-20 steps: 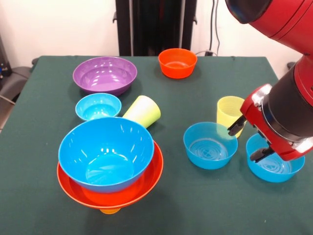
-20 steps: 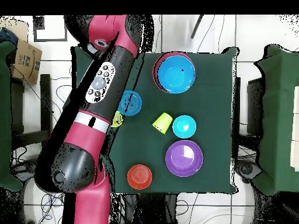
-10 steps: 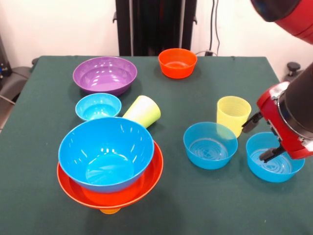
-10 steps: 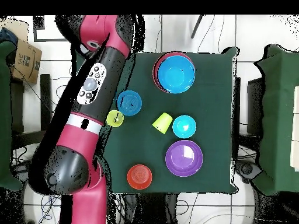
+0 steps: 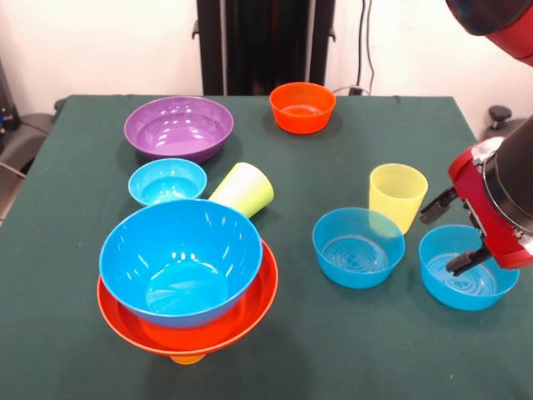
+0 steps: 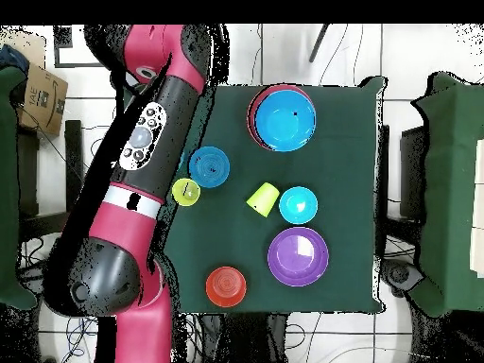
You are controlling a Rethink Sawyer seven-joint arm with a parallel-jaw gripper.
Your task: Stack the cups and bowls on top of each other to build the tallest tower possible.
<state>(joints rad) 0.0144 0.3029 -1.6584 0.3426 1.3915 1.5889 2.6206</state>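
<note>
Glossy plastic throughout: the cups and bowls look light, stiff and slick, so a pinch over a rim or wall is judged more secure than any hold on a curved outer flank.

Tower (image 5: 187,287): large blue bowl (image 5: 181,260) nested mouth-up in the large orange bowl (image 5: 250,312), both resting on an orange cup (image 5: 186,359) of which only a sliver shows beneath. It stands at the near left of the table (image 5: 333,350) in the front view. The single narrow support suggests it could tip under a sideways push.

Loose items, front view:
- Pale yellow ribbed cup (image 5: 398,195), upright, mouth up, long axis vertical, just behind the medium blue bowl (image 5: 358,247).
- Lime green cup (image 5: 243,189), lying on its side, mouth toward the far right, long axis running from there to the near left, beside the small blue bowl (image 5: 166,181).
- Second medium blue bowl (image 5: 466,267), mouth up, at the right edge.
- Large purple bowl (image 5: 178,127) and small orange bowl (image 5: 302,106), mouth up, at the far side.

Gripper (image 5: 454,233): empty, fingers spread wide, hanging over the right-hand medium blue bowl and near the yellow cup. The overhead view hides it under the arm (image 6: 142,151).

Judgement: the upright yellow cup offers the easiest hold, by its rim or across its ribbed wall; the green cup needs righting first.
</note>
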